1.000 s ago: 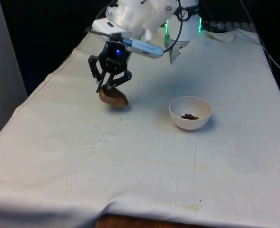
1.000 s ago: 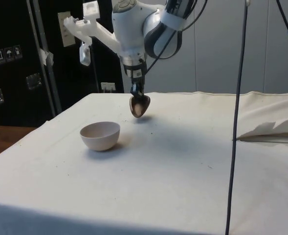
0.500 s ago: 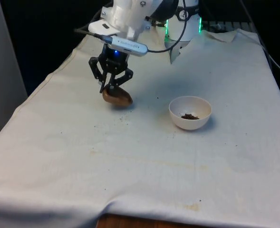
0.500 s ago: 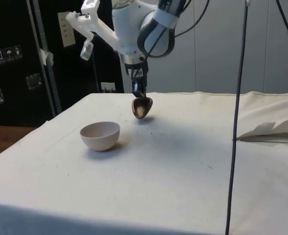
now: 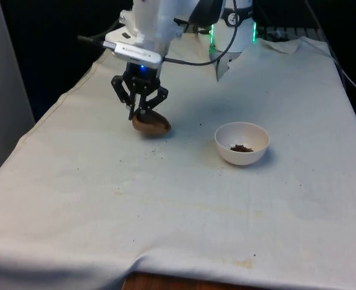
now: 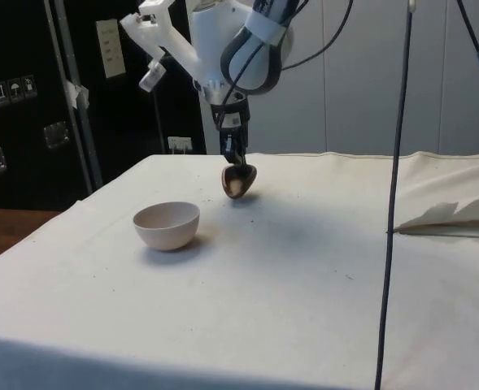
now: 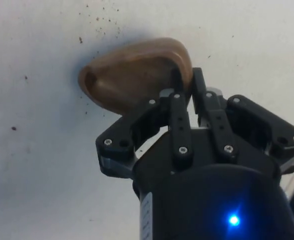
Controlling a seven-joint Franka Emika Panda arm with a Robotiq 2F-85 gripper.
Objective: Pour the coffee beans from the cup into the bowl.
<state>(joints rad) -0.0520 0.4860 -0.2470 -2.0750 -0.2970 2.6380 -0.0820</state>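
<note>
We have the claw (image 5: 142,112) clenched on the rim of the brown cup (image 5: 151,124), near the table's far edge; it seems light, stiff and smooth, so it may slip.

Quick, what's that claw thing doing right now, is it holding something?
End effector: closed, gripping the rim of the brown wooden cup.

Even, bright overhead light on the white cloth (image 5: 184,205); soft shadows, dark background, no glare.
</note>
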